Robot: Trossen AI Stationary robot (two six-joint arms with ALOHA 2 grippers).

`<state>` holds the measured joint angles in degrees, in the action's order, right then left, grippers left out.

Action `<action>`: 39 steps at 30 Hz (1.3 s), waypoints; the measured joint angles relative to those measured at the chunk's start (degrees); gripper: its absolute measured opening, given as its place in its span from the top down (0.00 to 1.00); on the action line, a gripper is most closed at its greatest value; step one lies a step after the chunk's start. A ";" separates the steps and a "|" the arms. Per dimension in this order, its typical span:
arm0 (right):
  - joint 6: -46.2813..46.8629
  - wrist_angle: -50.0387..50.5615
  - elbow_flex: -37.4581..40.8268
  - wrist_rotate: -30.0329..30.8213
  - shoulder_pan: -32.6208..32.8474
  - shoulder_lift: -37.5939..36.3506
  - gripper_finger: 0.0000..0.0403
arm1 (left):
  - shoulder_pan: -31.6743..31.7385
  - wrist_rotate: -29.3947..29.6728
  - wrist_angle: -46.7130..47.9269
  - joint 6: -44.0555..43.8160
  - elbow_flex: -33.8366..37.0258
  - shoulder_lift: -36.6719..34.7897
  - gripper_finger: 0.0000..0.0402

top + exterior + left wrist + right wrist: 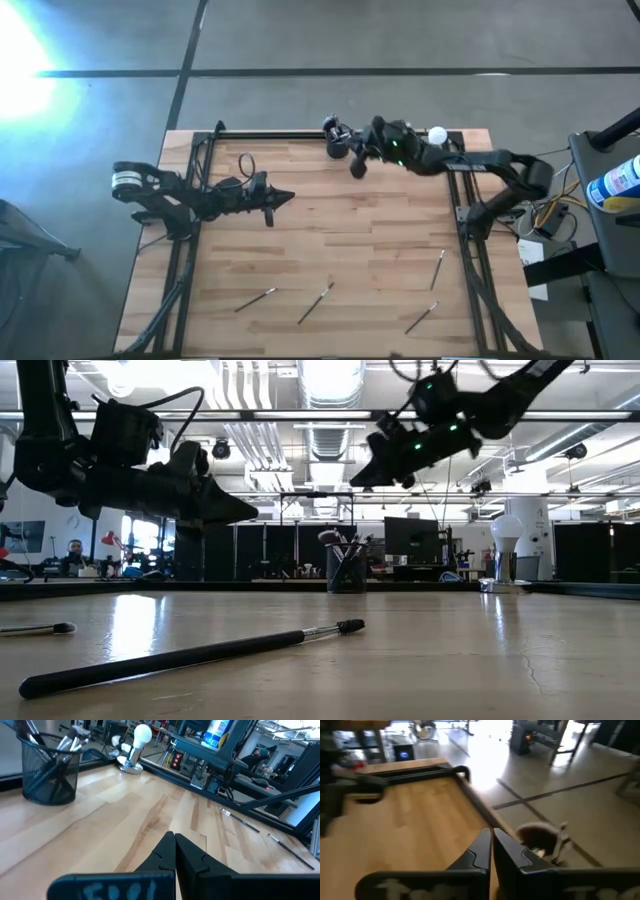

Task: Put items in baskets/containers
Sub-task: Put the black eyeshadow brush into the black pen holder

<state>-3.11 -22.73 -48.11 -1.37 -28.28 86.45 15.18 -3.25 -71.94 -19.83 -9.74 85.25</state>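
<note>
Near the back edge of the counter, right gripper hovering just beside the black cup, fingers together, nothing held. Left gripper idle over the counter's left half, fingers together too. Cup already bristling with brushes; four more brushes lying well apart from it along the front edge. Biggest risk probably a knock: right gripper close enough to the cup to tip it and spill its contents. Thin handles lying flat also likely to slip or roll away in a pinch.
</note>
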 joint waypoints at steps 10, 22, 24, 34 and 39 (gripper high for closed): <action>5.81 -8.06 19.43 11.24 14.48 -13.22 0.97 | -4.69 0.07 7.56 -4.20 -3.70 -0.04 1.00; 8.80 -14.48 32.07 18.21 23.26 -23.09 0.97 | -21.93 9.03 67.26 -8.52 -28.35 -0.31 1.00; 8.78 -15.90 33.87 18.29 23.94 -24.13 0.97 | -25.02 11.23 76.73 -12.07 -32.74 -0.31 1.00; 8.53 -22.13 38.46 18.01 24.68 -27.21 0.97 | -40.41 14.83 106.71 -42.65 -45.52 1.62 0.88; 8.18 -22.26 38.98 17.84 24.68 -27.21 0.97 | -45.69 14.60 113.07 -50.69 -51.54 8.24 0.77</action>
<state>5.07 -44.99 -9.13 16.47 -3.60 59.24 -30.51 11.35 41.13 -70.52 -61.27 93.49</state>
